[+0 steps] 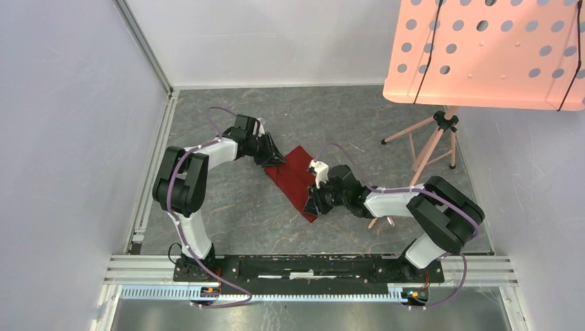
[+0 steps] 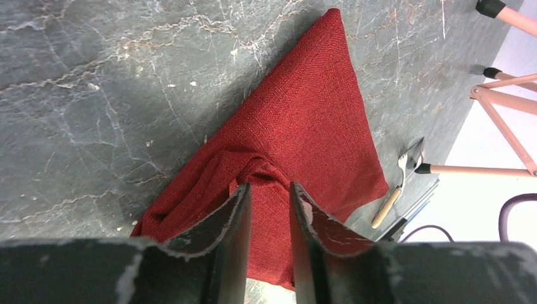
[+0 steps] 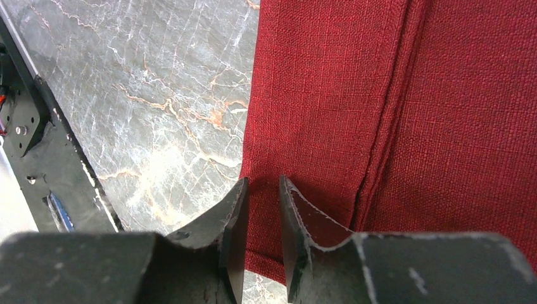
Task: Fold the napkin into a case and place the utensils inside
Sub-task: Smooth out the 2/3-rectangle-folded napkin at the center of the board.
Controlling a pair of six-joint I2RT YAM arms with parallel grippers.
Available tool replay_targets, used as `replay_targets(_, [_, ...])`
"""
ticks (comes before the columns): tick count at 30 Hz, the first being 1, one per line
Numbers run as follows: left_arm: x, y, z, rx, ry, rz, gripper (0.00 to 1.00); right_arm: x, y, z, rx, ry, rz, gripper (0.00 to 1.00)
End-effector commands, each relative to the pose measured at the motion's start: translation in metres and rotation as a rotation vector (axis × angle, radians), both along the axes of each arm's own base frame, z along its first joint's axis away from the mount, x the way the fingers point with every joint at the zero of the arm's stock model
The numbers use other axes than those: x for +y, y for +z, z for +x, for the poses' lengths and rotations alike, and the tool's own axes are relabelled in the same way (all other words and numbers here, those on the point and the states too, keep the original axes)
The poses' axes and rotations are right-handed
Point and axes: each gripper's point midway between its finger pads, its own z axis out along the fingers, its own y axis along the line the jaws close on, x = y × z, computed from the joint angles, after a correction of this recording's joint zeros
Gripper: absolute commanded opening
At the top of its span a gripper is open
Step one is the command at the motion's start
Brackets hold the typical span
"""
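The dark red napkin (image 1: 293, 181) lies folded as a flat strip running diagonally across the grey marble-look tabletop. My left gripper (image 1: 273, 156) is at its far left end. In the left wrist view the napkin (image 2: 304, 120) narrows to a point, and a small puckered fold sits just beyond my left gripper (image 2: 269, 185), whose jaws stand slightly apart over the cloth. My right gripper (image 1: 316, 201) is over the near right end. There, next to a folded edge of the napkin (image 3: 329, 95), my right gripper (image 3: 263, 180) is also slightly open and grips nothing. A fork (image 2: 405, 168) with a tan handle lies past the napkin.
A pink perforated music stand (image 1: 483, 55) on a tripod (image 1: 434, 141) stands at the back right. Its pink legs (image 2: 506, 126) reach close to the fork. A black and aluminium rail (image 1: 310, 265) runs along the near edge, and grey walls close in the left side and the back.
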Motion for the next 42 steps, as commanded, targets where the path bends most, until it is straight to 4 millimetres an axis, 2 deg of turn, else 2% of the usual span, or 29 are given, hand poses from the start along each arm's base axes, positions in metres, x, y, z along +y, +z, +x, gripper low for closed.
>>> replay_targets(1, [0.002, 0.046, 0.01, -0.152, -0.029, 0.023, 0.39, 0.008, 0.026, 0.011, -0.07, 0.011, 0.018, 0.32])
replay_targets(5, [0.013, 0.06, -0.004, -0.18, -0.018, 0.049, 0.47, 0.01, 0.034, 0.012, -0.081, 0.021, 0.027, 0.37])
replay_targets(8, [0.024, 0.059, -0.013, -0.186, 0.015, 0.069, 0.48, 0.012, 0.03, 0.009, -0.056, 0.029, 0.037, 0.38])
replay_targets(11, [0.031, 0.047, -0.016, -0.161, 0.05, 0.054, 0.44, 0.013, 0.023, 0.005, -0.03, 0.029, 0.047, 0.37])
replay_targets(15, [0.028, 0.021, -0.017, -0.109, 0.05, 0.027, 0.32, 0.008, 0.016, 0.001, -0.02, 0.016, 0.042, 0.34])
replay_targets(19, [0.026, -0.008, -0.019, -0.058, 0.06, 0.016, 0.29, 0.001, 0.002, -0.009, 0.009, 0.018, 0.023, 0.33])
replay_targets(22, [0.031, -0.021, -0.023, -0.042, 0.057, 0.059, 0.28, -0.001, 0.0, -0.014, 0.017, 0.021, 0.018, 0.33])
replay_targets(24, [0.035, -0.021, -0.025, -0.046, 0.05, 0.09, 0.28, 0.0, 0.007, -0.014, 0.011, 0.026, 0.029, 0.33])
replay_targets(28, [0.037, 0.0, -0.025, -0.086, 0.036, 0.102, 0.35, 0.004, 0.028, -0.01, -0.031, 0.042, 0.049, 0.34])
replay_targets(30, [0.034, 0.011, -0.025, -0.102, 0.027, 0.085, 0.37, 0.005, 0.032, -0.009, -0.041, 0.043, 0.057, 0.35])
replay_targets(33, [0.027, 0.021, -0.023, -0.111, 0.03, 0.042, 0.37, 0.003, 0.019, -0.01, -0.013, 0.037, 0.033, 0.36])
replay_targets(38, [0.014, 0.033, -0.024, -0.128, 0.014, -0.002, 0.39, -0.002, -0.001, -0.028, 0.03, 0.029, 0.02, 0.35])
replay_targets(40, [0.012, 0.037, -0.027, -0.135, 0.005, -0.002, 0.4, -0.001, -0.003, -0.033, 0.037, 0.035, 0.02, 0.35])
replay_targets(42, [0.013, 0.038, -0.031, -0.137, 0.002, 0.005, 0.43, 0.001, 0.004, -0.032, 0.029, 0.039, 0.029, 0.35])
